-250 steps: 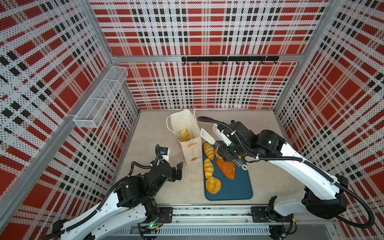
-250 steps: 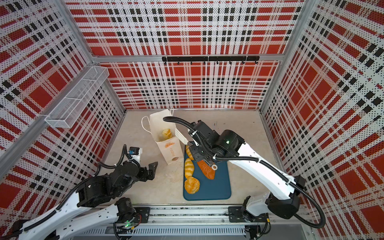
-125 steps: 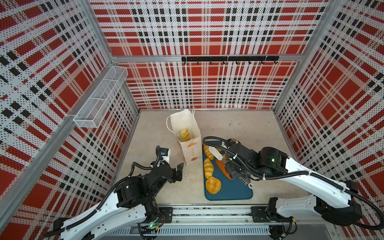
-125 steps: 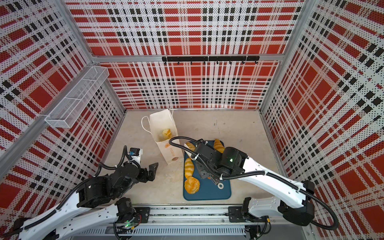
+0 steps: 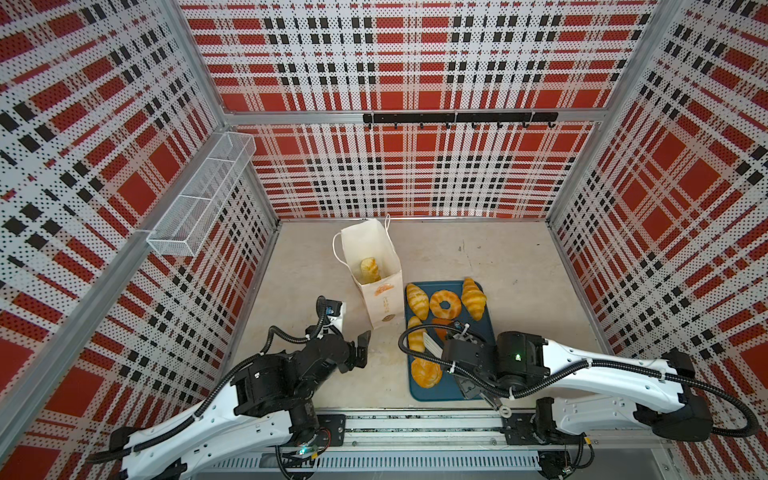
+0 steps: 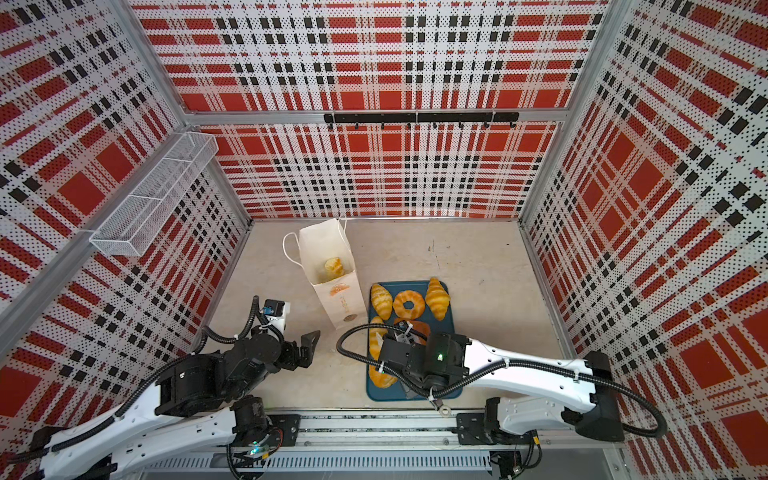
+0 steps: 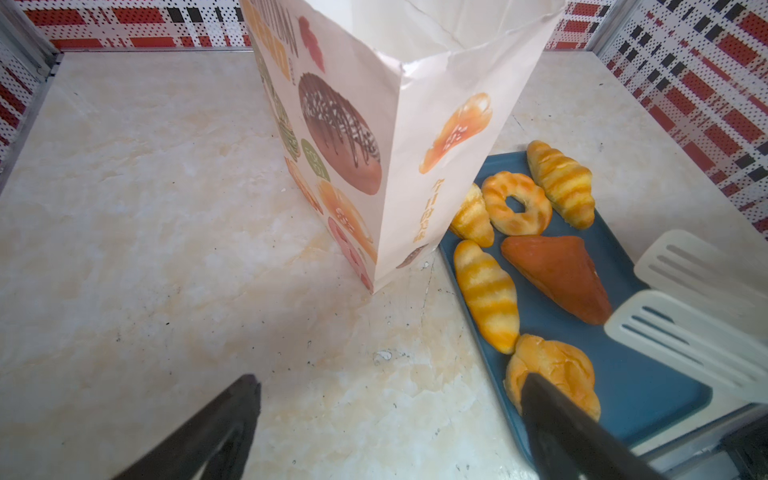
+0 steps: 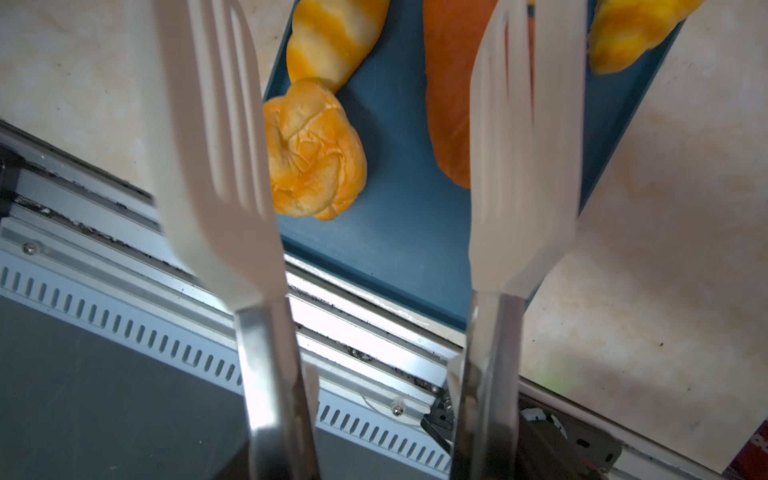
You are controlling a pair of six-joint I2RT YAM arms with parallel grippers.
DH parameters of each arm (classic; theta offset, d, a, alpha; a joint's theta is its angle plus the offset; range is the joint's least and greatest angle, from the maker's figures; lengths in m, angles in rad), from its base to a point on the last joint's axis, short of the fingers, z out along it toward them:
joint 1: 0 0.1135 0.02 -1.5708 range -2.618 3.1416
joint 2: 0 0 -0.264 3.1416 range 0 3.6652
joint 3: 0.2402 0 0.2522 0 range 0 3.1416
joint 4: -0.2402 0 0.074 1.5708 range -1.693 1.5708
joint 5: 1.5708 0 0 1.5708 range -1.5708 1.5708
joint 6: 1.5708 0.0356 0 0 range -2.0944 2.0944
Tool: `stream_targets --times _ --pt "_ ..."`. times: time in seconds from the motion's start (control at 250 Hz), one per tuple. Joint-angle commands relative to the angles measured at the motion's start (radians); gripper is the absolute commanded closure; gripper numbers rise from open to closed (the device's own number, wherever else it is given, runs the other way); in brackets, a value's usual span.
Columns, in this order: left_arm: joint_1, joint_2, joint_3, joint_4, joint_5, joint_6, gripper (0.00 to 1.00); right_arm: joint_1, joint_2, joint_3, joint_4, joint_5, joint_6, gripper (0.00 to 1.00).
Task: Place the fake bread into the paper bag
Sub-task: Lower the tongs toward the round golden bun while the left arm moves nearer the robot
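The white paper bag [image 5: 376, 270] stands open on the table with one piece of fake bread [image 5: 370, 269] inside. Beside it, the teal tray [image 5: 440, 390] carries two croissants [image 5: 417, 300] [image 5: 473, 297], a ring doughnut [image 5: 445, 304], a striped croissant [image 7: 486, 295], a brown triangular loaf [image 7: 559, 278] and a round bun [image 5: 426, 372]. My right gripper [image 5: 459, 355] is shut on white tongs [image 8: 216, 145], which hang over the tray's near half. The tong blades are spread, with nothing between them. My left gripper [image 7: 388, 380] is open above bare table, near the bag's front corner.
A white wire basket [image 5: 199, 195] hangs on the left wall and a black hook rail [image 5: 457, 118] on the back wall. The metal rail [image 5: 415, 428] runs along the table's front edge, just in front of the tray. Plaid walls close in three sides.
My right arm has drawn back with the tongs from beside the bag's mouth to the near half of the tray, uncovering the far breads. The left arm has not moved.
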Motion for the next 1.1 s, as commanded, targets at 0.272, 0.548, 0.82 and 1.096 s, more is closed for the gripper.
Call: stream_targets --times 0.272,0.548,0.82,1.096 --pt "-0.143 0.027 -0.036 -0.01 -0.057 -0.074 0.01 0.087 -0.02 -0.133 0.075 -0.029 0.068 0.38" --pt "-0.339 0.026 -0.078 0.01 -0.077 -0.111 0.01 0.091 -0.04 -0.207 0.112 -0.045 0.045 0.36" --pt "-0.489 0.044 -0.119 0.039 -0.061 -0.165 0.01 0.092 -0.048 -0.246 0.151 -0.052 0.017 0.35" --pt "-0.519 0.068 -0.128 0.042 -0.051 -0.191 0.01 0.094 0.008 -0.212 0.154 -0.054 -0.031 0.33"
